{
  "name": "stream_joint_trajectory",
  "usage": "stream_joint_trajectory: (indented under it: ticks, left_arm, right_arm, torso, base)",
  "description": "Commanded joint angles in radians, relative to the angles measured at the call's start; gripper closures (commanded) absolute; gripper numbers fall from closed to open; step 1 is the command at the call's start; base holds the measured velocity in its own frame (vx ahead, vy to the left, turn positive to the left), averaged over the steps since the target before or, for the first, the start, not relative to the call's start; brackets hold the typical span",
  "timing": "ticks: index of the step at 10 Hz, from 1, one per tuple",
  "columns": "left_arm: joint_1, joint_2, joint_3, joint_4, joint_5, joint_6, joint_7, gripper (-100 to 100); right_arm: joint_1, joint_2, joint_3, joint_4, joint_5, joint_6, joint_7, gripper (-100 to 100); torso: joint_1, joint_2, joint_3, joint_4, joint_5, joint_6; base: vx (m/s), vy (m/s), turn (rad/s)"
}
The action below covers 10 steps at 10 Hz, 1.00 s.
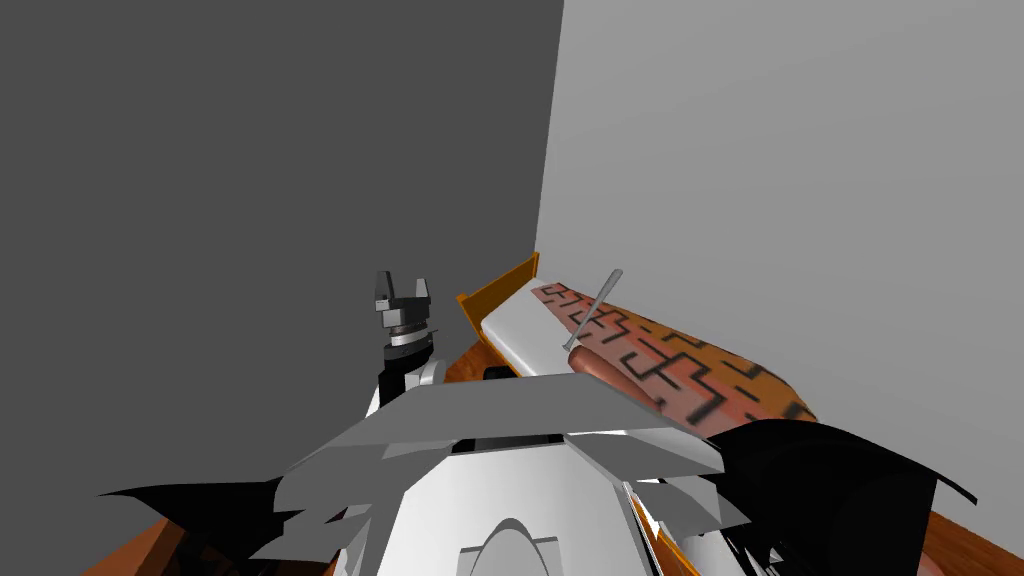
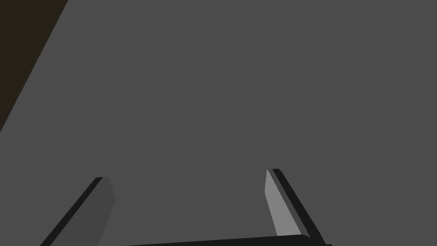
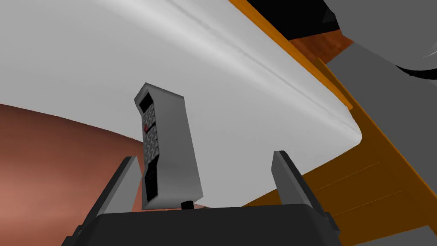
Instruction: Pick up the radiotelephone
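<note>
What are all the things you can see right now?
radiotelephone: one, grey with dark keypad, between the fingers of the right gripper.
bed frame: one, orange wood, in the corner.
mattress: one, white, on the frame.
blanket: one, reddish with black lines, over the mattress.
thin rod: one, grey, slanting over the blanket's edge.
walls: two, dark and light grey, behind the bed.
left gripper: one, open, near the dark wall.
right gripper: one, open, around the radiotelephone.
</note>
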State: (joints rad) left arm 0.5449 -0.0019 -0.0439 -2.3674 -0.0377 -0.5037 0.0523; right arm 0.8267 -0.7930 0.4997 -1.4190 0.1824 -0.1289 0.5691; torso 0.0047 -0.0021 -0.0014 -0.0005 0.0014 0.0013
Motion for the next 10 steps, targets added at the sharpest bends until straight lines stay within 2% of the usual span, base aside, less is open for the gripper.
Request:
stream_joint_trajectory:
  ticks: [1,5,6,10]
  left_arm:
    - [0.000,0.000,0.000,0.000,0.000,0.000,0.000,0]
    - [0.000,0.000,0.000,0.000,0.000,0.000,0.000,0]
    - [0.000,0.000,0.000,0.000,0.000,0.000,0.000,0]
    - [0.000,0.000,0.000,0.000,0.000,0.000,0.000,0]
  right_arm:
    - [-0.007,-0.013,0.017,0.031,0.003,0.002,0.018,-100]
    - [-0.015,-0.102,0.106,0.133,0.020,0.023,0.109,-100]
    - [-0.015,-0.102,0.106,0.133,0.020,0.023,0.109,-100]
    - [-0.036,-0.171,0.180,0.206,0.030,0.036,0.178,-100]
  torso:
    - [0.000,0.000,0.000,0.000,0.000,0.000]
    - [0.001,0.000,0.000,0.000,0.000,0.000]
    - [0.002,-0.001,-0.001,0.000,0.000,0.000]
    - [0.002,-0.002,-0.001,0.000,0.000,0.001]
  base:
    - [-0.001,0.008,0.280]
    - [0.004,0.029,0.397]
    - [0.014,0.023,0.105]
    - [0.024,0.038,0.306]
